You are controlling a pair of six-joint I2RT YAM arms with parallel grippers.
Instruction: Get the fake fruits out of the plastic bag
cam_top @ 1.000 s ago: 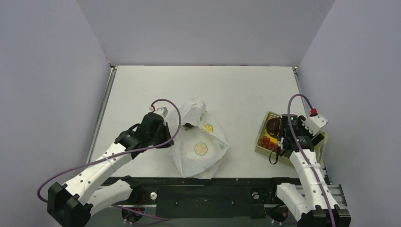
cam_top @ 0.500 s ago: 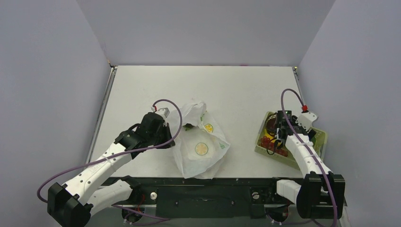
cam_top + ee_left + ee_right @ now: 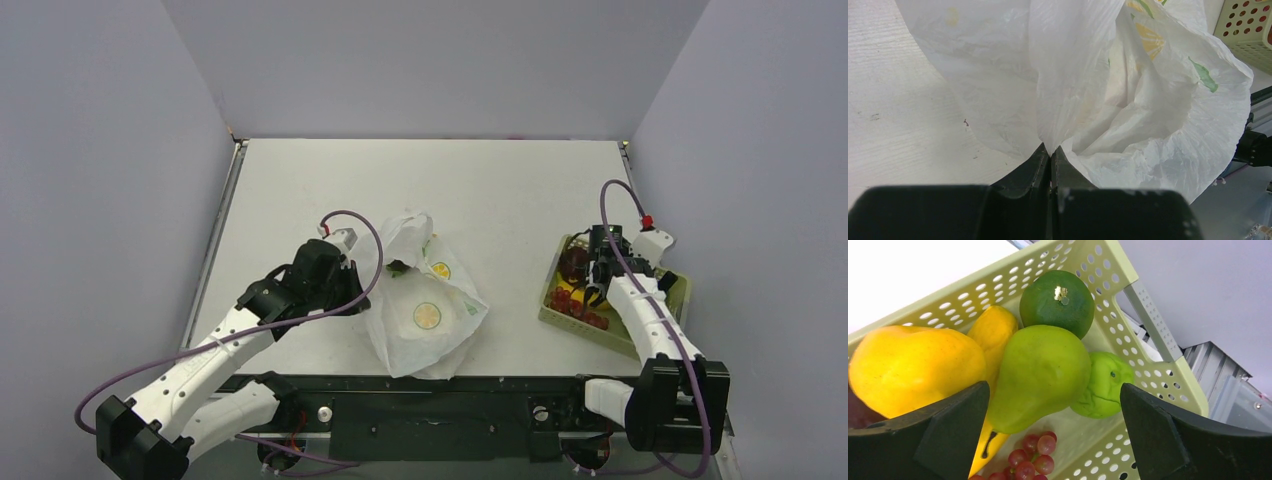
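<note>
The plastic bag point(image 3: 425, 305) lies crumpled at the table's near middle, its mouth facing the near edge; something dark green point(image 3: 398, 267) shows in the opening. My left gripper point(image 3: 358, 292) is shut on the bag's left edge; the left wrist view shows the jaws point(image 3: 1050, 150) pinching a fold of the bag point(image 3: 1128, 115). My right gripper point(image 3: 592, 283) hangs open and empty over the basket. Between its jaws point(image 3: 1054, 387) lie a green pear point(image 3: 1043, 370), lime point(image 3: 1058, 302), yellow lumpy piece point(image 3: 913, 365), banana point(image 3: 993, 330), light green fruit point(image 3: 1103, 385) and red grapes point(image 3: 1028, 460).
The pale yellow-green perforated basket point(image 3: 555, 318) stands at the right near the table's edge, with red grapes point(image 3: 570, 300) and a dark purple fruit point(image 3: 573, 262) showing. The enclosure's walls stand close on both sides. The basket corner also shows in the left wrist view point(image 3: 1248, 30).
My right gripper has moved a little away and to the left over the basket, and its wrist has turned. My left gripper still holds the bag in the same place.
</note>
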